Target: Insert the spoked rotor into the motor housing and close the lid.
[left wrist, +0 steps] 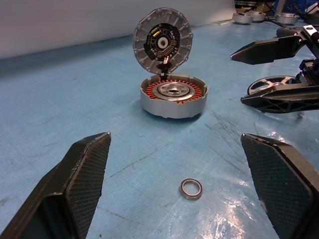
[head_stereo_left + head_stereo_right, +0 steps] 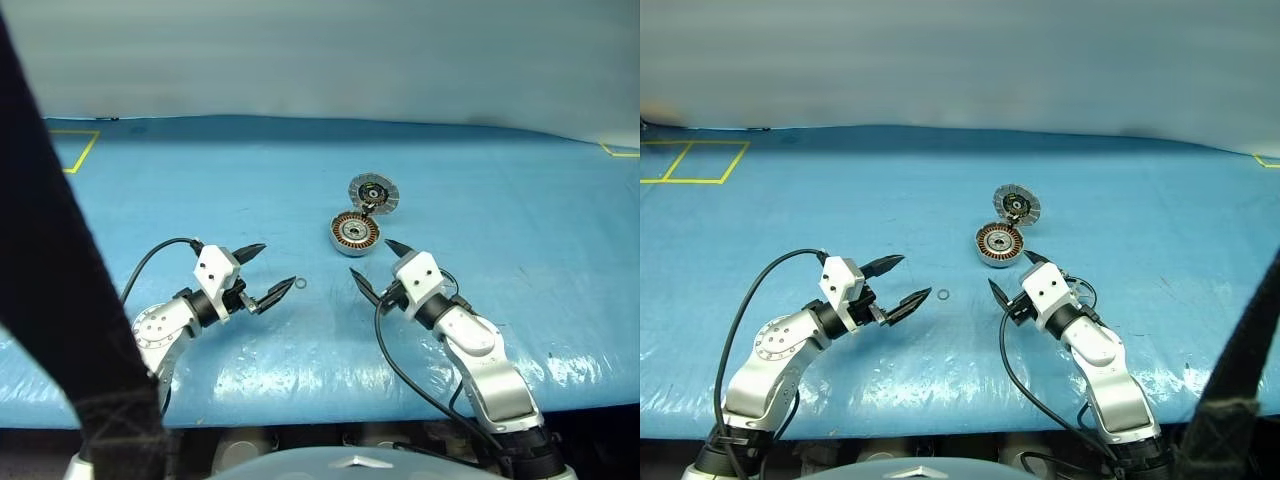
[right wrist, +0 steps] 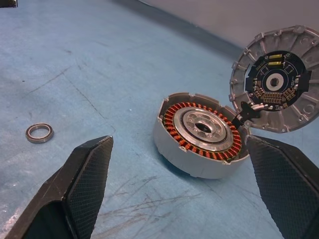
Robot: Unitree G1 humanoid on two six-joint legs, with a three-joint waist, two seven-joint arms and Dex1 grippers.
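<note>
A blue plastic-covered table (image 2: 300, 180) holds the motor housing (image 2: 355, 236), its copper windings exposed. The lid (image 2: 373, 192) stands open, hinged on the housing's far side. The left wrist view adds the spoked rotor (image 1: 271, 83), lying flat behind the right gripper's fingers, well to the side of the housing. A small metal ring (image 2: 300, 284) lies just beyond the left gripper (image 2: 267, 272). Both the left gripper and the right gripper (image 2: 378, 266) hover spread wide, empty, touching nothing.
</note>
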